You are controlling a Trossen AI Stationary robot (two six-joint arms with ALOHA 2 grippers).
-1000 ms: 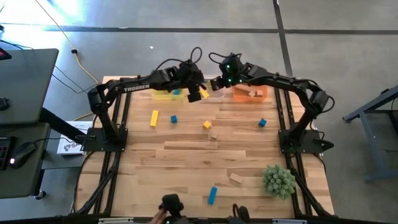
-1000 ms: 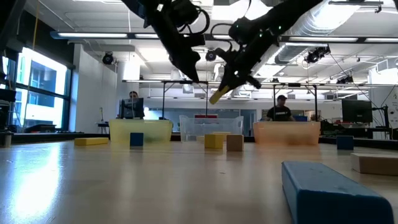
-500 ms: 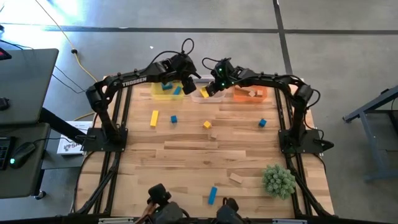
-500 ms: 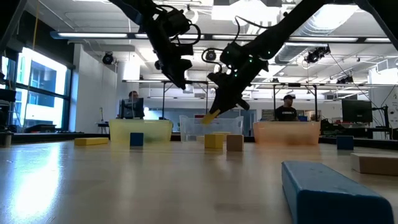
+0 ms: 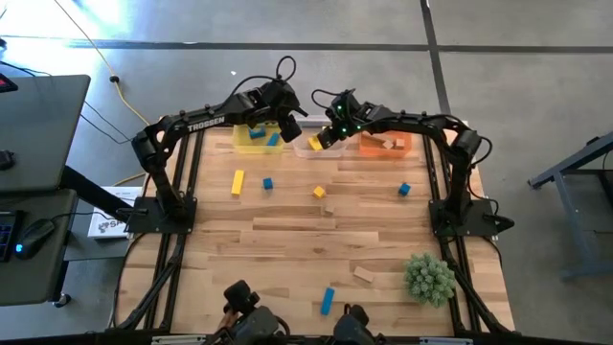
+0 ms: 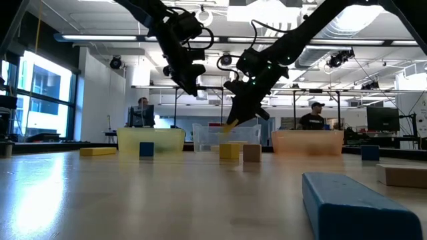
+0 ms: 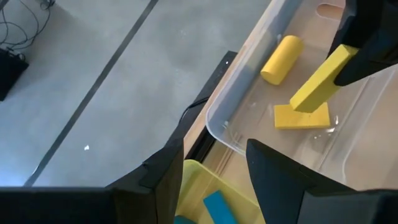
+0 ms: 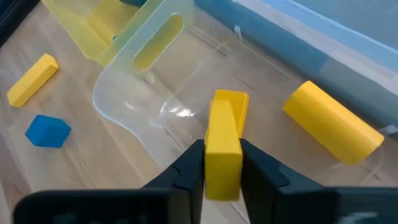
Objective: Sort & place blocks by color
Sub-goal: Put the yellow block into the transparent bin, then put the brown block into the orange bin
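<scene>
1. The right gripper (image 8: pixel 222 171) hung over the clear bin (image 8: pixel 124 109) at the table's far edge, its jaws pinching a yellow bar (image 8: pixel 222 146) that pointed down into the bin.
2. In that bin lay a flat yellow block (image 7: pixel 301 116) and a yellow cylinder (image 7: pixel 281 58); the bar's lower end seemed to touch the flat block, though the contact was hard to judge.
3. The left gripper (image 7: pixel 211 168) hovered above the gap between the yellow bin (image 5: pixel 251 140) and the clear one, jaws spread and holding nothing.
4. A blue block (image 7: pixel 217 205) sat in the yellow bin.
5. Tan blocks (image 5: pixel 385 144) lay in the orange bin (image 5: pixel 402 144).
6. Other blocks were scattered over the table (image 5: pixel 287 240): a long yellow one (image 5: pixel 237 182), a blue cube (image 5: pixel 268 183), and a blue bar (image 5: pixel 328 300) near the front edge.
</scene>
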